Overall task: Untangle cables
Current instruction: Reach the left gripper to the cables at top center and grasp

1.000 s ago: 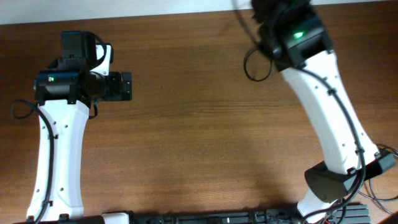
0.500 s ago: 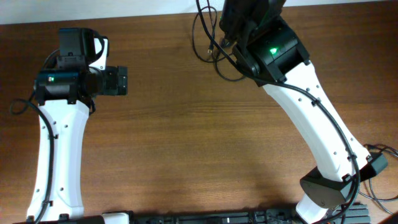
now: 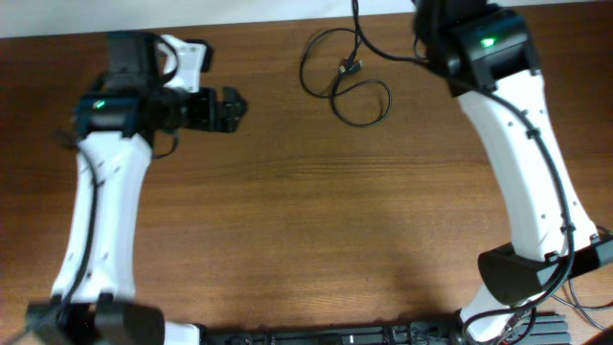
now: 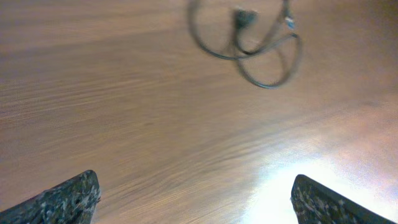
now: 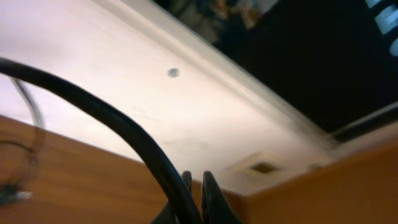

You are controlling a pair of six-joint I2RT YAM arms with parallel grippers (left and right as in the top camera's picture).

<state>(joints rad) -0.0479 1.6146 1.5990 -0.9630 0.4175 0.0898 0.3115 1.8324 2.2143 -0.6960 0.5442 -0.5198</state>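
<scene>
The cables (image 3: 347, 81) lie in loose black loops on the wooden table at the top centre, with a small plug (image 3: 349, 67) in the middle. One strand runs right toward my right arm (image 3: 484, 48) and another runs off the top edge. My left gripper (image 3: 234, 107) is open and empty, left of the loops. In the left wrist view the cables (image 4: 267, 85) and plug (image 4: 244, 17) lie ahead of the wide-open fingers (image 4: 193, 186). In the right wrist view the fingers (image 5: 194, 180) are closed together, with a black cable (image 5: 112, 118) arching up from them.
The table's far edge and a white wall (image 5: 186, 106) lie just behind the right gripper. The thick black wires of the robot (image 3: 584, 287) sit at the lower right by the right arm's base.
The right arm swung left with the cables, then back right and down. The loops now lie on the table. The left gripper moved right, toward the loops.
</scene>
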